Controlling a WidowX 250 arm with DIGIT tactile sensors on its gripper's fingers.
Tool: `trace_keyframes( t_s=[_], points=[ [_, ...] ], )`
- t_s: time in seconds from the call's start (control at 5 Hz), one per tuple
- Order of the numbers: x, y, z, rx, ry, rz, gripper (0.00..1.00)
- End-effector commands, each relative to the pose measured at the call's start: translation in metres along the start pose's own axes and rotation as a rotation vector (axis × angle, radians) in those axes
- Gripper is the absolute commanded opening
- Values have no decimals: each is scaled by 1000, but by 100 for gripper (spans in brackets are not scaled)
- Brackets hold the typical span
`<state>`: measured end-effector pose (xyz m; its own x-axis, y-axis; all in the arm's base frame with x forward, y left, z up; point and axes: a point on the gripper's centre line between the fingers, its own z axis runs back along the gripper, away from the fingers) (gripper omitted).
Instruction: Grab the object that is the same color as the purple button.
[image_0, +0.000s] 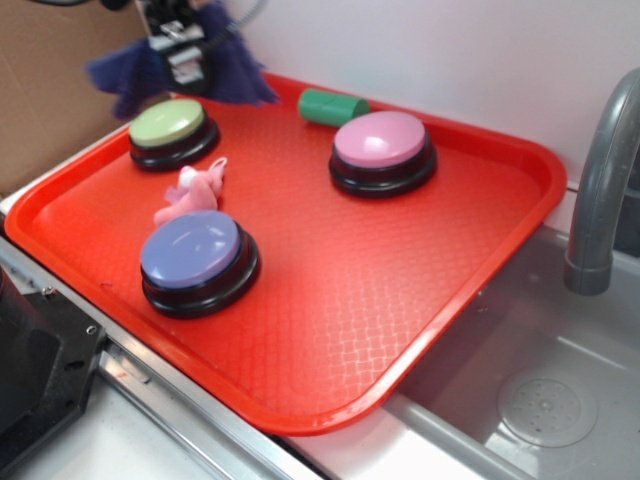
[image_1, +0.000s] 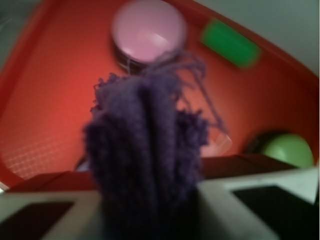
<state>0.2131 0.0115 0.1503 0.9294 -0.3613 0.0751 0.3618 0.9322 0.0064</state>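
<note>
The purple cloth (image_0: 235, 75) hangs in the air, clamped in the pincer (image_0: 188, 62) at the far left corner of the red tray (image_0: 400, 300), and it does not touch the tray. In the exterior view its frayed ends spread out to both sides of the pincer, one dark flap to the left and one larger flap to the right. In the wrist view the cloth (image_1: 145, 165) fills the middle of the picture as a folded bundle squeezed between the two pale fingers (image_1: 240, 205), with loose threads sticking out at its far end. Just below the pincer, a little toward the front, stands the button with the green top (image_0: 172, 130). To the right of the pincer, near the back rim of the tray, lies the green cylinder (image_0: 330, 106) on its side. Further right and more to the front is the button with the pink top (image_0: 383, 150). In front of the green button lies a small pink plush toy (image_0: 192, 192), and just in front of the toy, touching it or nearly so, is the purple button (image_0: 198, 260), well apart from the pincer. Beyond the right edge of the tray there is a grey sink (image_0: 540, 400) with a grey faucet (image_0: 600, 190).
</note>
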Motion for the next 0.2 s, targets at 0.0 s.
trace_keyframes(
  t_s=[0.0],
  points=[
    [-14, 11, 21, 74, 60, 193, 0]
  ],
)
